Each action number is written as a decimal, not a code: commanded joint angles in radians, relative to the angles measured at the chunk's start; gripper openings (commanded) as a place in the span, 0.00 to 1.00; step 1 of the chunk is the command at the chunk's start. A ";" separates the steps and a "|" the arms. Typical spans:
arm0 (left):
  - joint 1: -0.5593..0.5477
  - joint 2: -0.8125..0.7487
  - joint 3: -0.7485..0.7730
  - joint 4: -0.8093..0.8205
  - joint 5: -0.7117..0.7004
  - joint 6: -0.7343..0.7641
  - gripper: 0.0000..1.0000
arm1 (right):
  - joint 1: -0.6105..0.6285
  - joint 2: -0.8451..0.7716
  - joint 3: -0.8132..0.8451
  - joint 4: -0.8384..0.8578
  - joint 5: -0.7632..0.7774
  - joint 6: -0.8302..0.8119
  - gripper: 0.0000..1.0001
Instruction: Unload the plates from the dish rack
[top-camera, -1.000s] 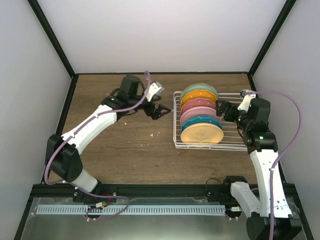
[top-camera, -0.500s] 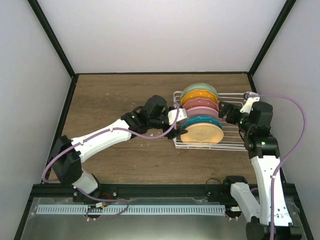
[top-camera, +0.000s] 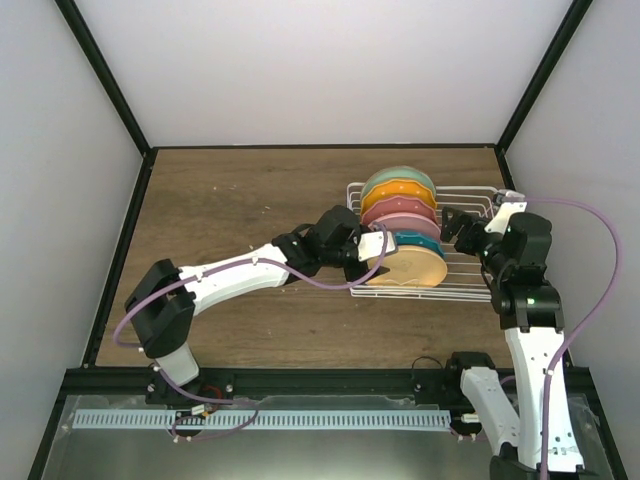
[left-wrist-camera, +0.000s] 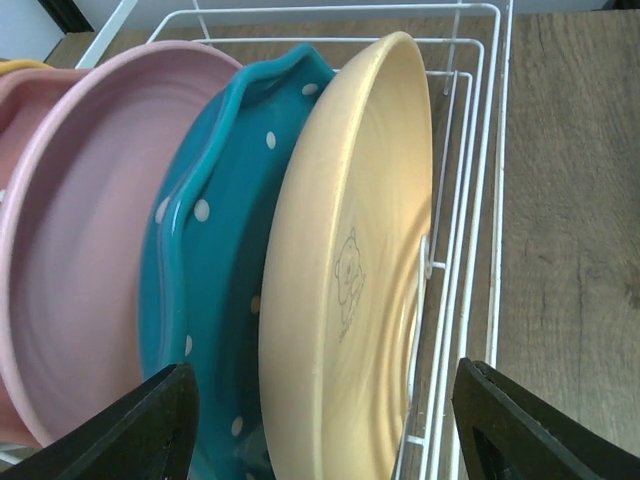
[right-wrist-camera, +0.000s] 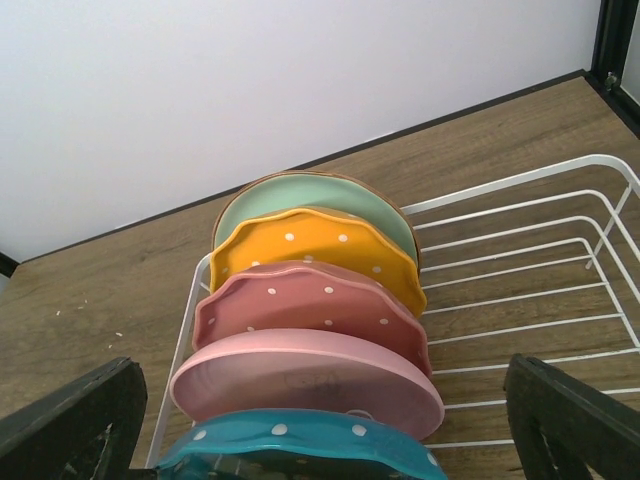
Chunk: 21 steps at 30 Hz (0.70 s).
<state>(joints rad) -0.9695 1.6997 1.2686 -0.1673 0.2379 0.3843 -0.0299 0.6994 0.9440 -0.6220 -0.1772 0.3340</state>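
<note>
The white wire dish rack (top-camera: 470, 290) holds the plates on edge in a row: peach (top-camera: 410, 268) at the front, then dotted teal (top-camera: 420, 241), pink (top-camera: 405, 224), dotted maroon (top-camera: 393, 210), dotted orange (top-camera: 400, 193) and mint green (top-camera: 398, 176). My left gripper (top-camera: 368, 262) reaches in from the rack's left side. In the left wrist view it (left-wrist-camera: 325, 430) stands open astride the peach plate (left-wrist-camera: 350, 280), with a gap at each finger. My right gripper (top-camera: 455, 225) hovers open over the rack's right part. Its wrist view looks down the row from the teal plate (right-wrist-camera: 300, 445) to the mint one (right-wrist-camera: 310, 195).
Brown wooden table (top-camera: 230, 200) lies left of the rack, with a few small crumbs on it. White walls and black frame posts enclose the table. The rack's right half (right-wrist-camera: 520, 300) is bare wire. The rack's front wires (left-wrist-camera: 480, 200) run close beside the peach plate.
My left arm swung right from the middle of the table to the rack, and its jaws narrowed around the peach plate's edge. The right gripper drew back slightly to the right.
</note>
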 joint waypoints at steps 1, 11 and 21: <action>-0.013 0.021 0.043 0.049 -0.038 0.016 0.71 | 0.010 -0.022 0.013 -0.023 0.021 0.011 1.00; -0.023 0.053 0.078 0.050 -0.042 0.024 0.62 | 0.010 -0.020 0.018 -0.025 0.038 -0.002 1.00; -0.033 0.045 0.057 0.038 -0.034 0.021 0.52 | 0.010 -0.017 0.010 -0.023 0.045 -0.005 1.00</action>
<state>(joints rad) -0.9932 1.7397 1.3209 -0.1360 0.1951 0.3969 -0.0299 0.6853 0.9440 -0.6437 -0.1474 0.3332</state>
